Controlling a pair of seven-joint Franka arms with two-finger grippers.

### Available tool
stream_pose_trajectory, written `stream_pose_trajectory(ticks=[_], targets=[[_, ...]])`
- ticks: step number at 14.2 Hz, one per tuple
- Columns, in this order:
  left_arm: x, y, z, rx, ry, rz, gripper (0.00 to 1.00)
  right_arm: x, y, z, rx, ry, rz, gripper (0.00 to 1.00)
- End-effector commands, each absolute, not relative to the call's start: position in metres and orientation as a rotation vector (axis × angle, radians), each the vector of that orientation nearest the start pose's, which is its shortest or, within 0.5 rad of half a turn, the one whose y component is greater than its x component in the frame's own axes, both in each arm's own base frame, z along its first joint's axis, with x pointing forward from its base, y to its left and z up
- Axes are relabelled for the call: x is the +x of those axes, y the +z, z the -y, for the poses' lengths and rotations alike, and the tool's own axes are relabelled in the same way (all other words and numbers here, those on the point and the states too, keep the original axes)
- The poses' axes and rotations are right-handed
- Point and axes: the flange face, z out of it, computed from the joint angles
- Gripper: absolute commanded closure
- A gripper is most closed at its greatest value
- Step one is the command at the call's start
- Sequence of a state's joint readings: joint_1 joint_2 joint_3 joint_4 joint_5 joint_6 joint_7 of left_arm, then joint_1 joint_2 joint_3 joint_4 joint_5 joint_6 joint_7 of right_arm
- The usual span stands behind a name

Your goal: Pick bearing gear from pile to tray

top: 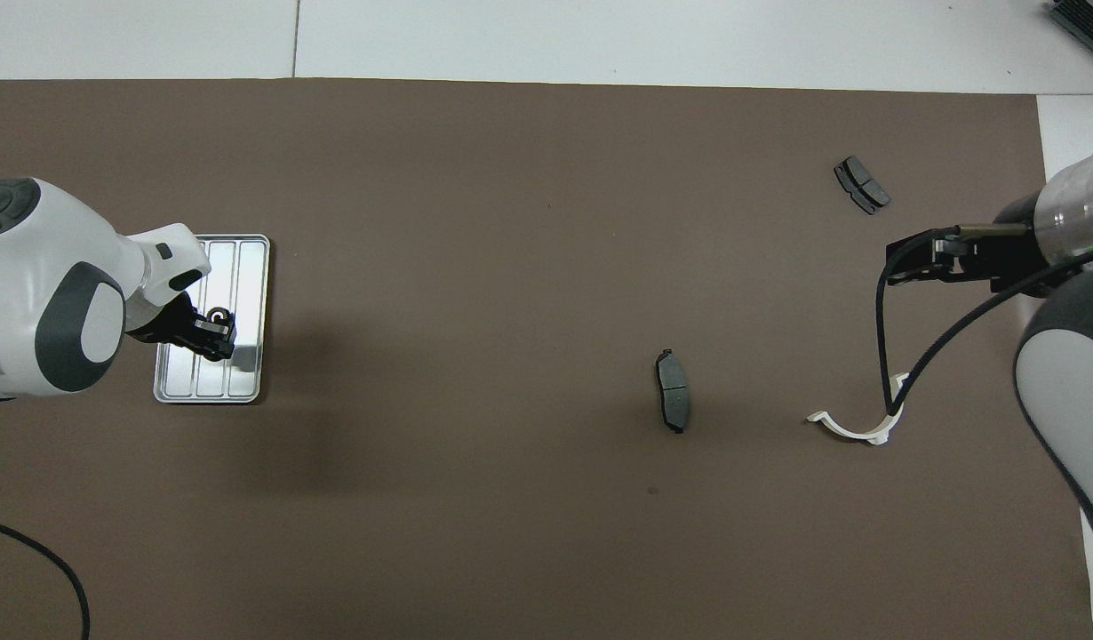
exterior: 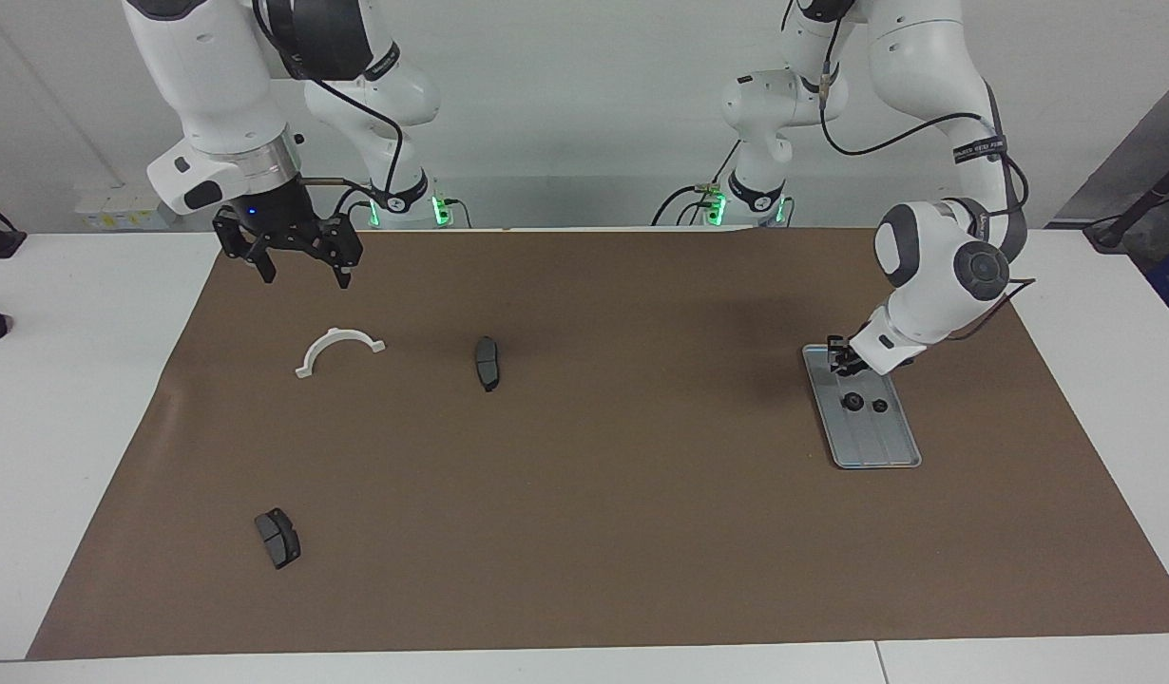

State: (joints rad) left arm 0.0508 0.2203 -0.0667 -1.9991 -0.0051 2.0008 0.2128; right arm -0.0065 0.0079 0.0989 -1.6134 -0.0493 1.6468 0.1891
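Note:
The silver tray [exterior: 877, 445] [top: 246, 258] lies at the left arm's end of the mat. Two small black bearing gears [exterior: 852, 401] [exterior: 880, 406] rest in it; from overhead only one gear [top: 218, 316] shows beside the hand. My left gripper [exterior: 839, 356] [top: 216, 338] hangs over the tray's end nearer the robots, fingers partly open; I cannot see anything between them. The pile is a white half-ring [exterior: 339, 347] [top: 853, 431] and two dark brake pads [exterior: 487, 362] [exterior: 277, 538]. My right gripper [exterior: 299, 264] [top: 897, 262] waits open, raised above the mat near the half-ring.
A brown mat [exterior: 594, 522] covers most of the white table. The brake pads [top: 673, 402] [top: 861, 184] lie far apart, one mid-mat, one toward the table's front at the right arm's end. A cable [top: 884, 356] hangs from the right arm over the half-ring.

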Motion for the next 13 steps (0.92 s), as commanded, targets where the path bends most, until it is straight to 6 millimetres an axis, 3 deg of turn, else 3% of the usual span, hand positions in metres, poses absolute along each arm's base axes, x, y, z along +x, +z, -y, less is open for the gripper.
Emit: stream_pose_trajectory(ticks=[1, 3, 5, 7, 11, 13], targets=[[0.552, 0.327, 0.005, -3.139, 0.314, -0.391, 1.00, 0.556, 0.608, -0.043, -3.163, -0.051, -0.143, 0.00], [0.546, 0.322, 0.004, -3.139, 0.304, -0.386, 0.89, 0.556, 0.608, -0.043, -3.163, -0.051, -0.140, 0.00], [0.548, 0.324, 0.000, -3.141, 0.290, -0.367, 0.58, 0.556, 0.608, -0.043, -3.164, -0.052, -0.143, 0.00], [0.553, 0.330, -0.003, -3.143, 0.265, -0.359, 0.35, 0.556, 0.608, -0.043, -3.163, -0.051, -0.143, 0.00], [0.581, 0.382, 0.008, -3.140, 0.157, -0.371, 0.30, 0.556, 0.608, -0.043, -3.163, -0.051, -0.143, 0.00], [0.595, 0.426, 0.012, -3.141, 0.151, -0.369, 0.30, 0.556, 0.608, -0.043, -3.163, -0.051, -0.143, 0.00]])
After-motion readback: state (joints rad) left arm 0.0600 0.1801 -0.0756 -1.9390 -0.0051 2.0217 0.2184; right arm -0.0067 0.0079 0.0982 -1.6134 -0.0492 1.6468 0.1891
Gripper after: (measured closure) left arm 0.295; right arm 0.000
